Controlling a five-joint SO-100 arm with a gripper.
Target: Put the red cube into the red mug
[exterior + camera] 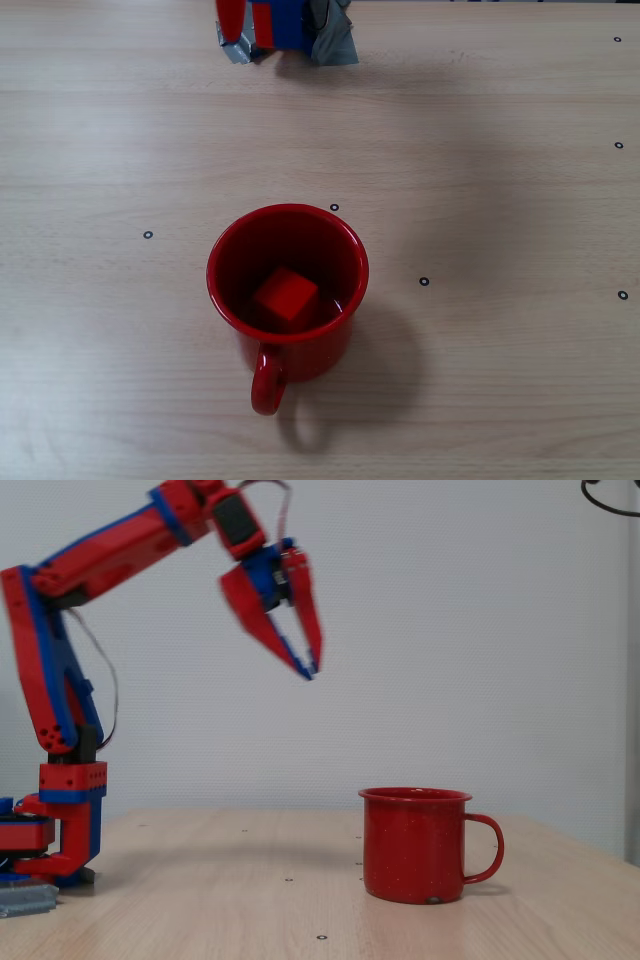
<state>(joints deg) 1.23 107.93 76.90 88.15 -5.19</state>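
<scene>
Seen from above, the red mug [345, 310] stands upright on the table with its handle pointing to the near edge, and the red cube [285, 294] lies on its bottom, tilted a little. From the side the red mug [415, 845] shows with its handle to the right, and its wall hides the cube. My gripper [311, 670] hangs high in the air, up and to the left of the mug and well clear of it. Its red fingertips meet at a point and hold nothing.
The arm's red and blue base [60, 820] stands at the left of the table; in the overhead view the base [285, 28] is taped down at the far edge. Small black ring marks [424, 281] dot the wooden tabletop.
</scene>
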